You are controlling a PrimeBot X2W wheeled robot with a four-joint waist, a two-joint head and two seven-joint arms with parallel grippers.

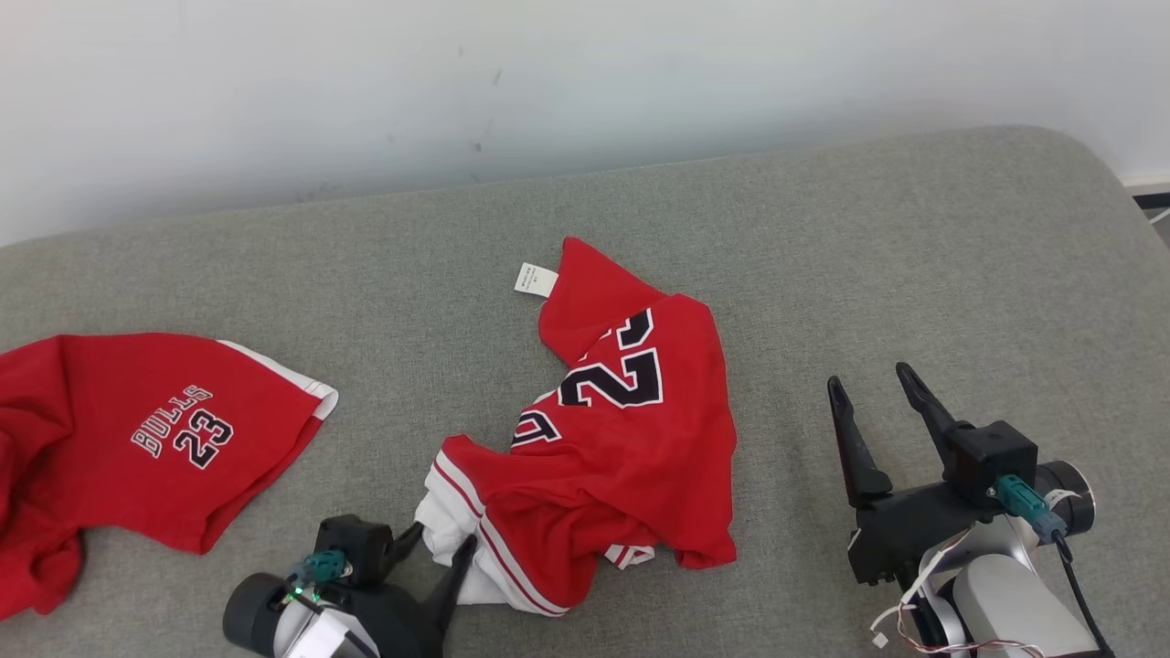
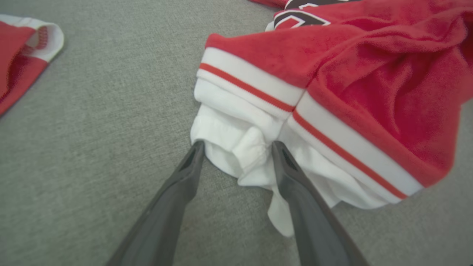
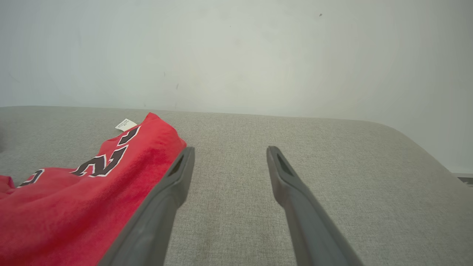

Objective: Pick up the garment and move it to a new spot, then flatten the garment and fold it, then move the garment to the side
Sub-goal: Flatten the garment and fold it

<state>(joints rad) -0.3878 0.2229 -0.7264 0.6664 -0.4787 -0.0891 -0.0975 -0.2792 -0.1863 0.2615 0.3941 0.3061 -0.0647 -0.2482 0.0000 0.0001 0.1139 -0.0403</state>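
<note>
Nearest the head camera, at the bottom left of the frame, the left gripper [image 1: 443, 536] points up and right into the crumpled red jersey with white striped hem and black-and-white 23 [image 1: 631, 439]. The jersey lies heaped at the centre of the grey woven cushion [image 1: 914, 256]. In the left wrist view, the left gripper's 2 dark fingers [image 2: 184, 184] stand apart on either side of a bunched white fold of hem [image 2: 236, 147]. They straddle the fold but are not clenched on it.

The hem looks like a sensible target: it is thick and puckers up off the cushion, so it should be easier to catch than flat cloth. The pick-up has not yet begun.

At the lower right, the right gripper [image 1: 868, 376] is spread wide and empty, just beside the jersey's right edge, probably waiting for a second corner. A second red garment printed BULLS 23 [image 1: 137, 429] lies at the left edge, well apart.
</note>
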